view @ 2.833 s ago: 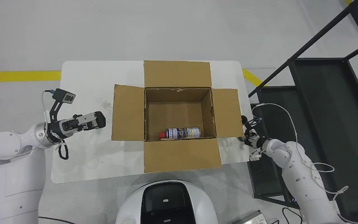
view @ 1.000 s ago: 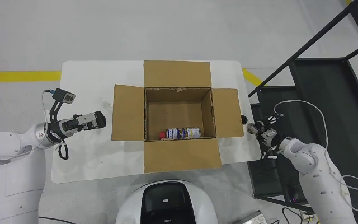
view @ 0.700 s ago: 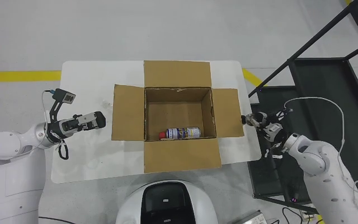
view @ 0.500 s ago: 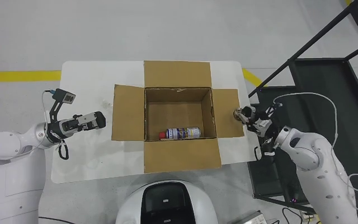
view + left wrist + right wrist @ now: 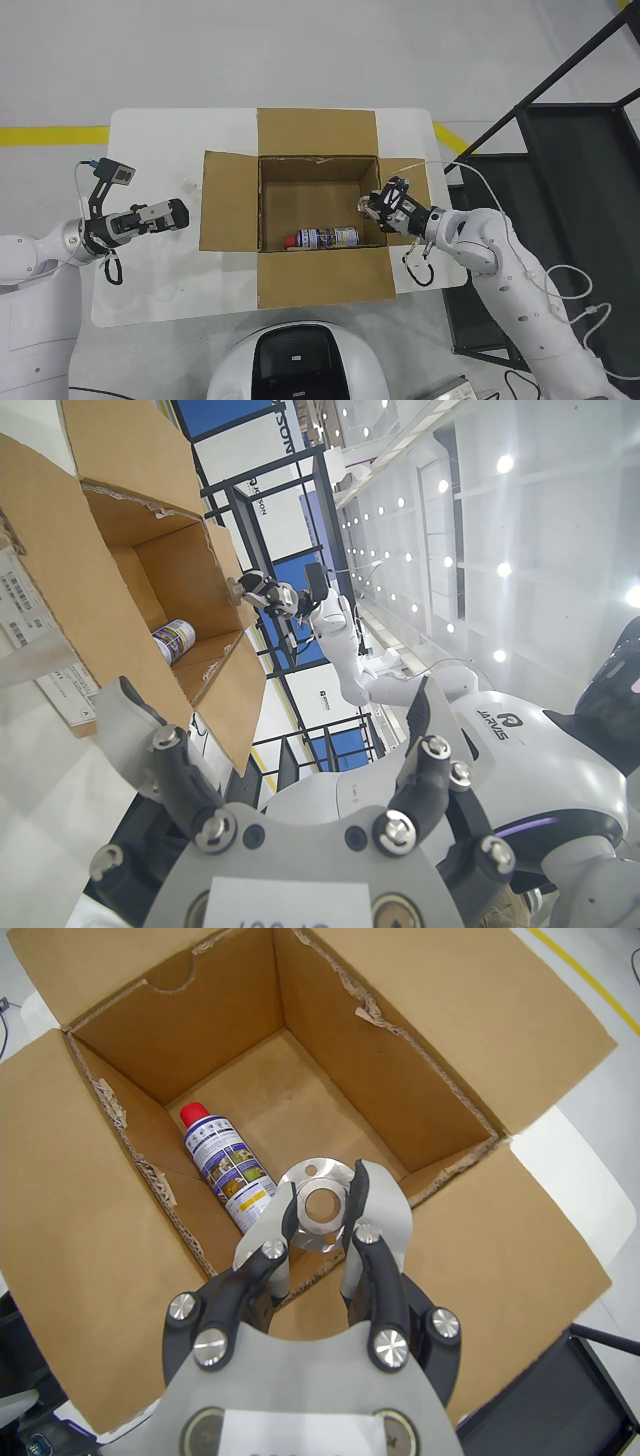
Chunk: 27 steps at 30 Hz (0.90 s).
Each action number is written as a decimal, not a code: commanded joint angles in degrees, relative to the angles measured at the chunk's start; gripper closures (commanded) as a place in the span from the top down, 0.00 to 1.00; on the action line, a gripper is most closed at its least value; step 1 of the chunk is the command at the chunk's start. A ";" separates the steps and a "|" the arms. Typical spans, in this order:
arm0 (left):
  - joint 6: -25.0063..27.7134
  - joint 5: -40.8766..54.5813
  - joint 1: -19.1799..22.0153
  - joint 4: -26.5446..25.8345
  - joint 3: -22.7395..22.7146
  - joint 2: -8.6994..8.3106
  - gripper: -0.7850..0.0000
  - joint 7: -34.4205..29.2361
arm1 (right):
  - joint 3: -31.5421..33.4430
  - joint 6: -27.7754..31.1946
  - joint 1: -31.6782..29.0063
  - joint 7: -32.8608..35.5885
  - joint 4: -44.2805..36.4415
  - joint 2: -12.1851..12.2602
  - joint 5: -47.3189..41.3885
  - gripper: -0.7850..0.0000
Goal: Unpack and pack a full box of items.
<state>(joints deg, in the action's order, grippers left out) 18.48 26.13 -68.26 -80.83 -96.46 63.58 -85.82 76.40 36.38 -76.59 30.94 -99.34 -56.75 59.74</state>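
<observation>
Jaws, right gripper (image 5: 320, 1200): clamped on metal flange (image 5: 325, 1178), above the 3 o'clock wall of box (image 5: 230, 215).
Jaws, left gripper (image 5: 270, 695): spread wide, holding nothing, over table (image 5: 160, 150) at box's 9 o'clock.
Spray can (image 5: 325, 238): lying inside box, along 6 o'clock wall.

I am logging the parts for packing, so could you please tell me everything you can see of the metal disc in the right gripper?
The metal disc is a flat, round, shiny silver flange with a large centre hole and two small holes near its rim. The right gripper is clamped on it, one finger each side of the centre, holding it over the open cardboard box, just inside one wall. Nothing else touches it.
</observation>
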 commanded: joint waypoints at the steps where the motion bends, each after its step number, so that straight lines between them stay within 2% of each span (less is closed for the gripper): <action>1: 0.00 0.00 0.00 0.00 0.00 0.00 1.00 0.00 | -2.70 -0.39 2.35 0.56 1.08 -0.37 0.95 0.00; 9: 0.00 0.00 0.00 0.00 0.00 0.00 1.00 0.00 | -10.79 -1.91 9.36 1.05 6.29 -2.05 1.32 0.00; 17: 0.00 0.00 0.00 0.00 0.00 0.00 1.00 0.00 | -18.02 -4.63 16.16 0.00 15.01 -4.20 2.65 0.00; 27: 0.00 0.00 0.00 0.00 0.00 0.00 1.00 0.00 | -23.04 -6.93 22.02 -1.21 23.76 -6.45 3.19 0.00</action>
<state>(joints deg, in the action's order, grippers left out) 18.48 26.13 -68.26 -80.83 -96.46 63.58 -85.82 53.74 29.59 -55.04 29.66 -76.33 -63.00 63.08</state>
